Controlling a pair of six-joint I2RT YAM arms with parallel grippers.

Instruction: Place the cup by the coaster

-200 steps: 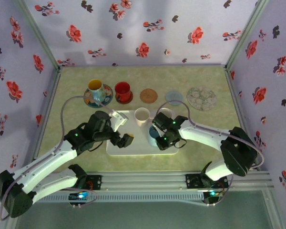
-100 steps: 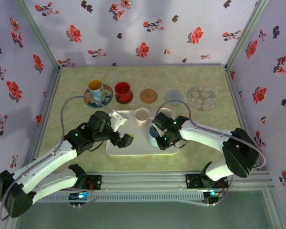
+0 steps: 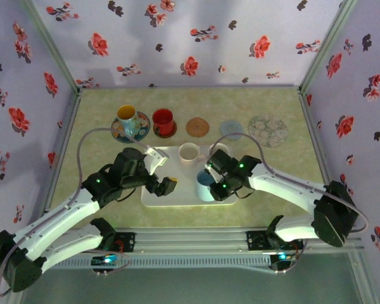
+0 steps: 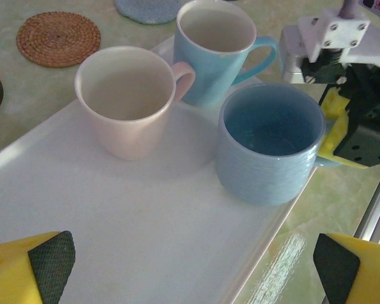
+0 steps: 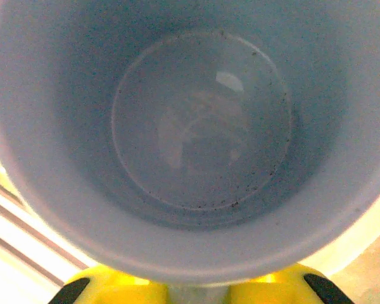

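Observation:
A dark blue cup (image 3: 206,185) (image 4: 270,144) is held just above the right end of the white tray (image 3: 153,196) (image 4: 114,234). My right gripper (image 3: 220,189) (image 5: 196,294) is shut on its handle, and the cup's inside (image 5: 196,120) faces the right wrist camera. In the left wrist view the right gripper's yellow fingers (image 4: 332,130) clamp that handle. A cream cup (image 3: 189,153) (image 4: 128,98) and a light blue cup (image 3: 219,151) (image 4: 215,47) stand behind it on the tray. My left gripper (image 3: 168,185) (image 4: 196,266) hangs open over the tray's bare left part.
Along the back lie a brown woven coaster (image 3: 197,126) (image 4: 58,38), a blue coaster (image 3: 231,130) and a floral coaster (image 3: 268,130), all bare. A yellow cup (image 3: 128,119) and a red cup (image 3: 163,120) sit on their own coasters at the back left.
My right arm's forearm has swung out to the right while its gripper stays on the blue cup, which shifted slightly toward the near edge. The left arm has barely moved.

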